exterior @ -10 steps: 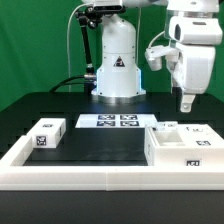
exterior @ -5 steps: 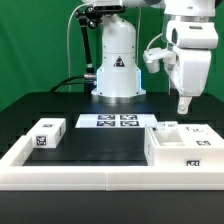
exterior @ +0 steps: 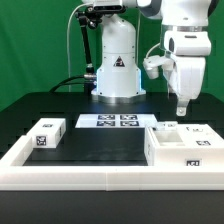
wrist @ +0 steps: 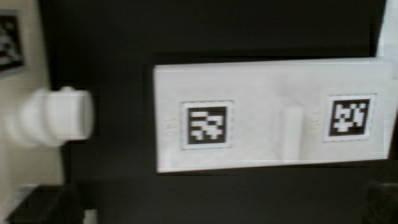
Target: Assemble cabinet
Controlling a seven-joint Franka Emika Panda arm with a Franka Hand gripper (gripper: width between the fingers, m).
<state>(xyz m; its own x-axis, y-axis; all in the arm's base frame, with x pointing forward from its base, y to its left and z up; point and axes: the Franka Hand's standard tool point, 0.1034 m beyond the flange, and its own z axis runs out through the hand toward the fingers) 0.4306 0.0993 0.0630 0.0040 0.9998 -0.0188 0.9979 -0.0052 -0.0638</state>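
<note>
My hand (exterior: 183, 107) hangs above the cabinet (exterior: 186, 146), spread wide; descending off-centre, it could strike a wall and shove the body askew.

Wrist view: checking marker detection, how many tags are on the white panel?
2: one tag near the white panel's edge by the rounded white part, the other tag by its edge away from the rounded white part. A third, cut off, lies off the panel.
</note>
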